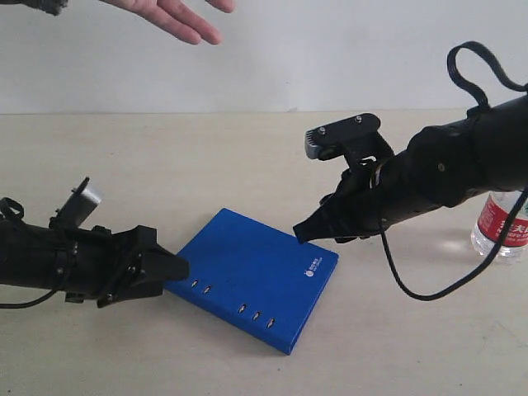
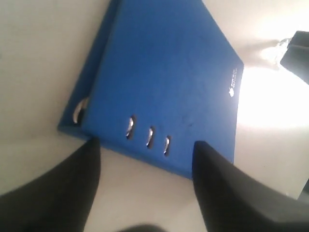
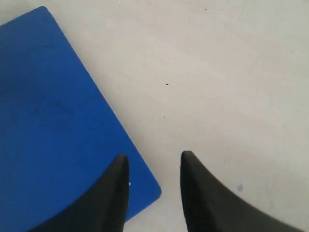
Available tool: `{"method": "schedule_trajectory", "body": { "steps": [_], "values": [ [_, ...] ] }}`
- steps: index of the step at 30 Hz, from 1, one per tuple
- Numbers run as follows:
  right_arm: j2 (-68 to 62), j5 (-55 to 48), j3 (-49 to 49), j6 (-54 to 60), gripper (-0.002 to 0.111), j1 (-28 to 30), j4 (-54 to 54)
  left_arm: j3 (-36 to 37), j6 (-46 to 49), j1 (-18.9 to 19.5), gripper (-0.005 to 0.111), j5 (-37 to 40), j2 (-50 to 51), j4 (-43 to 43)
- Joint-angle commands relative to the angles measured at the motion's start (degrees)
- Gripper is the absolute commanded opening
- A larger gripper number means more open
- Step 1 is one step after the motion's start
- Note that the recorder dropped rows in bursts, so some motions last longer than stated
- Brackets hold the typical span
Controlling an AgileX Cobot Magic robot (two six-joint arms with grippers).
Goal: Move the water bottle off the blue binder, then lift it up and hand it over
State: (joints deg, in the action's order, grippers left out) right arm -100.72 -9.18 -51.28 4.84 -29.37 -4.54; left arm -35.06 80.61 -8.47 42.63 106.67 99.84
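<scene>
- Two grippers in view, both empty, both low beside the blue binder (image 1: pixel 247 272).
- Binder: flat on table (image 1: pixel 165 165), mid-surface toward the front edge, nothing on top. Slot row (image 1: pixel 243 308) runs along its front-left edge; white logo (image 1: pixel 309 266) sits by its right corner.
- Water bottle (image 1: pixel 499 227): off the binder, upright on the table toward the right edge, well apart from the binder. Upper part hidden behind the right arm, so I can't see the cap.
- Left gripper (image 1: pixel 177 268): at binder's left corner, approx. touching the edge. Per wrist cam (image 2: pixel 146 144), fingers about half open.
- Right gripper (image 1: pixel 304 233): over binder's right corner. Per wrist cam (image 3: pixel 154 155), fingers narrow with a gap between them; one finger above the blue cover, the other above bare table.
- Person's hand (image 1: pixel 177 16): open, palm down, above the far-left corner.
</scene>
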Motion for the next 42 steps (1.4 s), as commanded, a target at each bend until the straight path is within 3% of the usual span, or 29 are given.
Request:
{"method": "schedule_trajectory", "body": {
  "steps": [1,4,7,18,42],
  "values": [
    [-1.9,-2.3,-0.3,1.1,0.03,0.3,-0.1,-1.8,-0.2,-0.3,0.054,0.6,0.0,0.1],
    [-3.1,-3.9,-1.7,2.6,0.033,0.3,-0.1,-2.3,-0.2,-0.3,0.054,-0.4,0.0,0.1],
    [-3.1,-4.0,-4.3,4.6,0.05,0.3,-0.1,-2.3,-0.2,-0.3,0.054,-1.3,0.0,0.1],
    [-10.5,-1.2,-10.0,7.7,0.05,0.3,0.4,-2.3,-0.1,-0.3,0.054,-2.5,0.0,0.1],
    [-16.4,-0.6,-10.5,8.8,0.049,0.4,1.3,-2.3,-0.1,-0.3,0.054,-2.1,0.0,0.1]
  ]
}}
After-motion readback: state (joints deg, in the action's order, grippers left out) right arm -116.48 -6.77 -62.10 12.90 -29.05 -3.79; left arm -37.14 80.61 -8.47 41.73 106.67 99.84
